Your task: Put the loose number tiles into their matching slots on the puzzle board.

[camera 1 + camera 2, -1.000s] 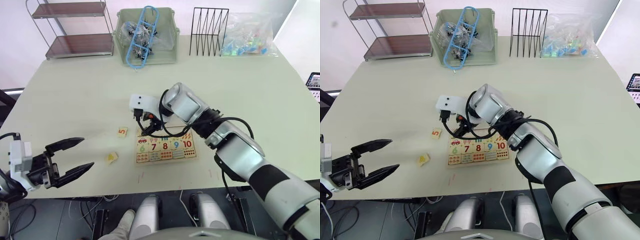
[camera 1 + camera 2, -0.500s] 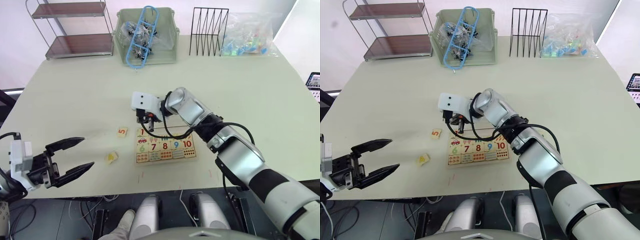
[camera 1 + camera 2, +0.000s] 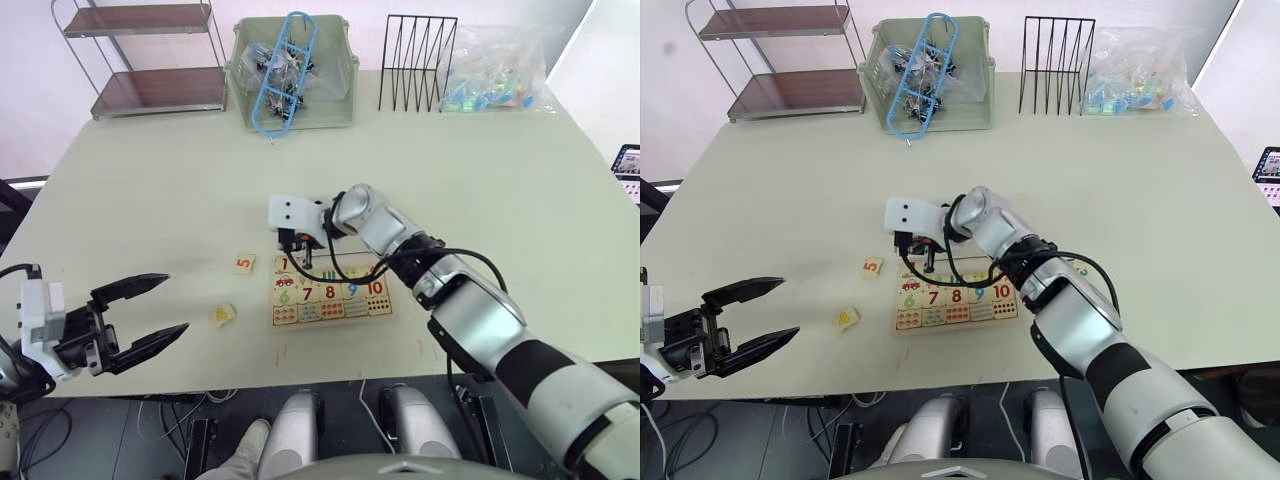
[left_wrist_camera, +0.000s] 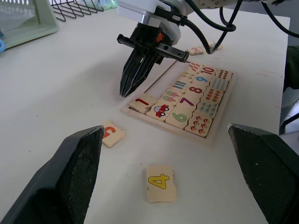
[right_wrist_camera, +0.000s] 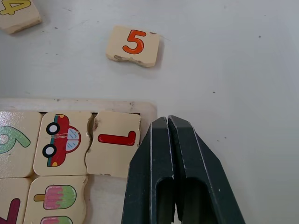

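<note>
tile 1 now sitting askew in slot; i'm moving right gripper level, fingers pressed together, empty; left gripper waiting wide.

The two head cameras looked forward and down from above the table, a slight offset apart (one stereo pair), both taking in the puzzle board. The left wrist camera faced that board from low and farther off, while the right wrist camera sat close over its corner.
</note>
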Robot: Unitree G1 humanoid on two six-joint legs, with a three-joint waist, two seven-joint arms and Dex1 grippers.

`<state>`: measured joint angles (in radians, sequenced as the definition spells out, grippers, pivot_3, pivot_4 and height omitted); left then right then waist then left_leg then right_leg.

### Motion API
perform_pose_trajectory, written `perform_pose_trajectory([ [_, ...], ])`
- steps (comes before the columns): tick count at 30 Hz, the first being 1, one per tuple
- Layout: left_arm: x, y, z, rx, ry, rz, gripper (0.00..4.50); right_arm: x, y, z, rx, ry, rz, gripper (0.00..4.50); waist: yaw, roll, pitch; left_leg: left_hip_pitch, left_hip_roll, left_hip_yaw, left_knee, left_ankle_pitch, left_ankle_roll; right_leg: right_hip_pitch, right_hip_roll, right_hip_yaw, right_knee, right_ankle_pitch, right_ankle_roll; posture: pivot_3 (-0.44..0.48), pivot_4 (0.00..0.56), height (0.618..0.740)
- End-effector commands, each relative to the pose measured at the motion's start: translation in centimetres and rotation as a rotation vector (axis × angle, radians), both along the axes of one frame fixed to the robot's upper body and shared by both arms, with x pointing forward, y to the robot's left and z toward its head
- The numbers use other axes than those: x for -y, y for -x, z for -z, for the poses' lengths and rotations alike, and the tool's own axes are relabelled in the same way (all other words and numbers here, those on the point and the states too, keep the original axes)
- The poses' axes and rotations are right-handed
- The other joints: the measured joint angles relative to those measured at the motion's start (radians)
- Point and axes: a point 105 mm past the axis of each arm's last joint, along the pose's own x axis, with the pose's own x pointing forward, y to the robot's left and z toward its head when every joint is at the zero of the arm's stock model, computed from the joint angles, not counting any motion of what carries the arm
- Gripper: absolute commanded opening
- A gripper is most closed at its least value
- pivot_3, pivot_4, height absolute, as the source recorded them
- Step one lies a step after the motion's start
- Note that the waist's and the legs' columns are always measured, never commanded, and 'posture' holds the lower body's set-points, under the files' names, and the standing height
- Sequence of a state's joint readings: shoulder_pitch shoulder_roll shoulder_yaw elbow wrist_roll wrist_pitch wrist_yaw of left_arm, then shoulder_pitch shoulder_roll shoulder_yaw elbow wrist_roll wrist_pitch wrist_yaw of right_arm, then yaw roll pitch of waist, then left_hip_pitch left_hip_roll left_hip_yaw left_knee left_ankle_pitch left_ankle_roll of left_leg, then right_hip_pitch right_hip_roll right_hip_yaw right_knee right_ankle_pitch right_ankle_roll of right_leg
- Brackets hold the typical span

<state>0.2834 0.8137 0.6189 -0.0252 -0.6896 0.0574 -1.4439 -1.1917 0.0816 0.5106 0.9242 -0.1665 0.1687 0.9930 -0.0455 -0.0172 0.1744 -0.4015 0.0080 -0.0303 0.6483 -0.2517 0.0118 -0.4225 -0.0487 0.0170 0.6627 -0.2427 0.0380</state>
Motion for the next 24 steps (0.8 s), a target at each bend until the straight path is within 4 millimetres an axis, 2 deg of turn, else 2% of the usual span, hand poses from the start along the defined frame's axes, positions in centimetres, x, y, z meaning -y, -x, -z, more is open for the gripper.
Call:
perform_pose_trajectory([
  [1,-0.26,0.18,-0.31,0.019,-0.005,-0.006,4.50,-0.51,0.12,-0.75,0.017,-0.036,-0.016,0.02,0.000,0.000,0.000,0.000,0.000,0.000,0.000,0.000,0.000,0.000,0.000,0.000,0.000,0.000,0.000,0.000,0.150,0.739],
  [24,-0.79,0.28,-0.02,0.015,-0.004,-0.008,4.50,-0.75,0.81,-0.16,-0.011,-0.023,-0.049,0.02,0.000,0.000,0.000,0.000,0.000,0.000,0.000,0.000,0.000,0.000,0.000,0.000,0.000,0.000,0.000,0.000,0.150,0.739],
])
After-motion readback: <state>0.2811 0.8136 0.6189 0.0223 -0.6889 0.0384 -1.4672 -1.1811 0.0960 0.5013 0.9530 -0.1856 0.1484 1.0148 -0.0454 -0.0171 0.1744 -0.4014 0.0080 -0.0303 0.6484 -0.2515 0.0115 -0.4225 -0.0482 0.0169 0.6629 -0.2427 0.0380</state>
